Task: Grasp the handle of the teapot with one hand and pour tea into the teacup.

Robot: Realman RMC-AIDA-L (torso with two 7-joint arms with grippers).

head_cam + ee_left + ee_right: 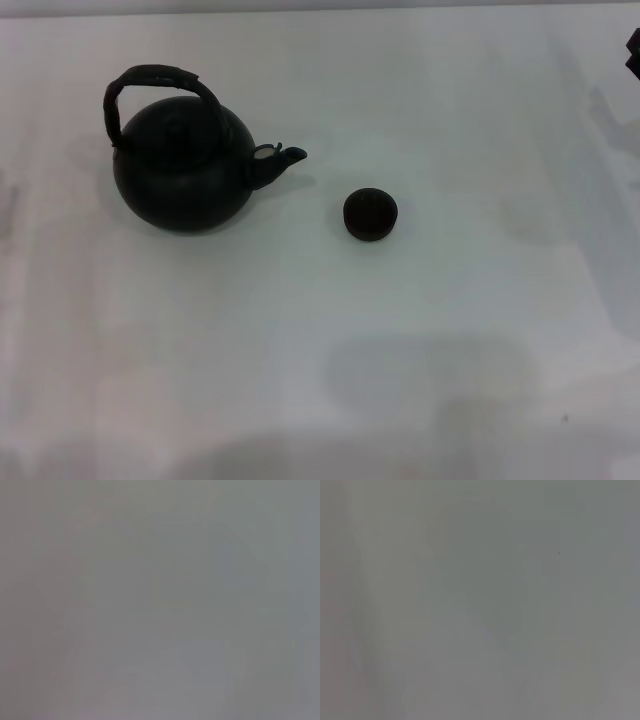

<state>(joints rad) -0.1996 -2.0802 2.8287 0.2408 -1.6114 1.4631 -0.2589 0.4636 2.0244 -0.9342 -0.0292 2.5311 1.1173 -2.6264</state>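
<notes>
Two claws are assigned here, yet only a dark sliver of something unclear is seen at the head view's edge, well apart from the teapot (183,170) and beyond the teacup; whether the claws are open or closed cannot be seen. Neither claw is shown. The teapot is set upright on the white counter (420,360), its arched handle (152,85) raised over the lid, its spout turned toward the teacup (370,214), which is placed near it but apart. Both wrist views are filled with featureless grey.
</notes>
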